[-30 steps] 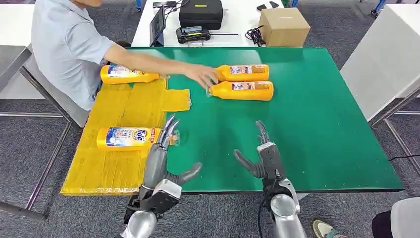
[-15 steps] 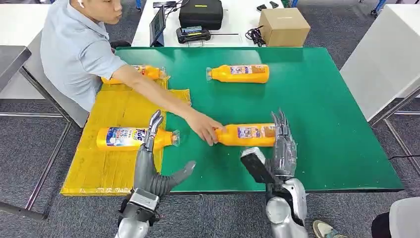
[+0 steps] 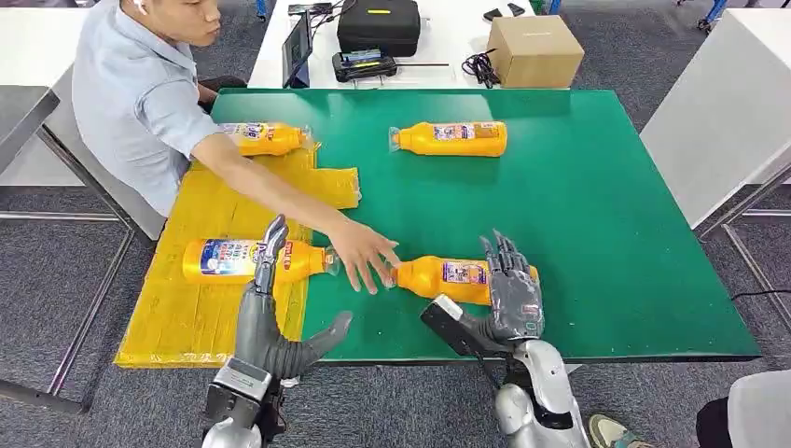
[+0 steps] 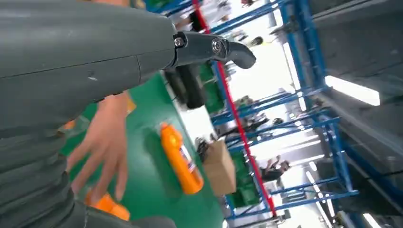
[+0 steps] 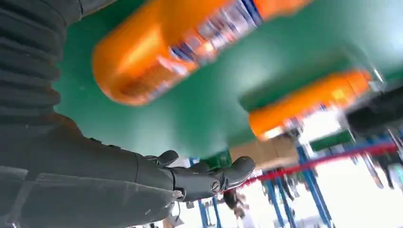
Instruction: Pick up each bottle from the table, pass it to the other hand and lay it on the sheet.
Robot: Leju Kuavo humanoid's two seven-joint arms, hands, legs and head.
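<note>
Near bottle lies on its side on green desk, front edge. Right hand hovers over its base end, fingers spread, no grip. Person's hand touches its cap end. Left hand open beside bottle on sheet; yellow sheet beneath. Far bottle lies apart.

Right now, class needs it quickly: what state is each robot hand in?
Left hand: open, holding nothing.
Right hand: open, fingers spread at the near bottle, not gripping it.

Green table (bottles, yellow sheet)
</note>
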